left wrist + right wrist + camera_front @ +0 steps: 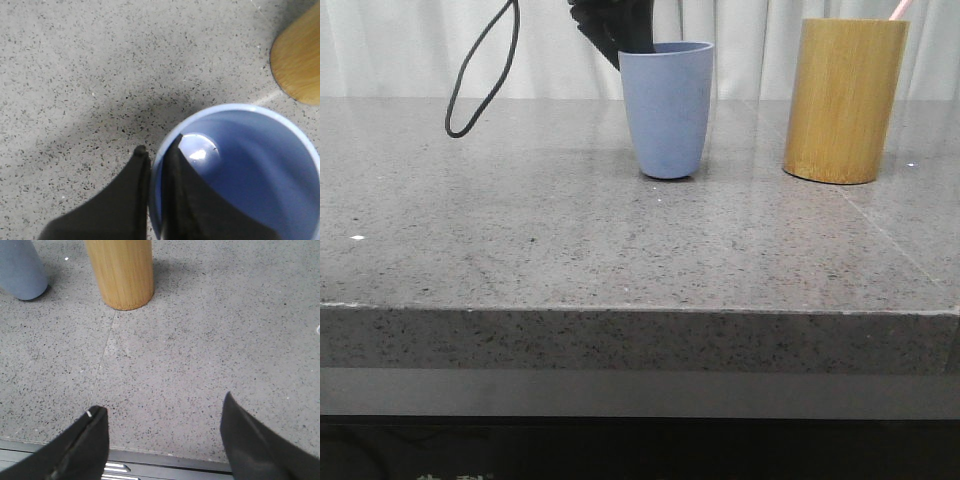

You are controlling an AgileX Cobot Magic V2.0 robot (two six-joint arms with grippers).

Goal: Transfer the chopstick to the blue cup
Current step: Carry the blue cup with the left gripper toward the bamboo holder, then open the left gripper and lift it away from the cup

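Surface [520, 240]: grey speckled stone slab, thick front edge, faint seam line running past the holder's base. White curtain [400, 45] behind it.

Bamboo holder [844, 100]: yellow-brown cylinder, upright, at right of the front view, well apart from the cup. Chopstick [900, 9]: only a pale pink tip shows above the holder's rim, leaning slightly right; long axis near upright, rest hidden inside the holder. So it's in the holder, not in the cup.

Blue cup [667, 108]: upright at centre of the surface, mouth up. Left wrist view looks straight into it — cup [240, 170] holds nothing, just a glare spot on the bottom.

Left gripper [155, 155]: at the cup's rim, one finger inside the wall, one outside, wall between them. Jaws nearly together, pinching the rim or just about; can't confirm contact. Front view shows it [610, 35] dark, behind the cup's top left edge.

Right gripper [162, 422]: jaws wide apart, holding nothing, over bare surface near the front edge, holder [120, 272] and cup [20, 267] beyond it.

Black cable loop [480, 80] hangs at upper left of the front view.
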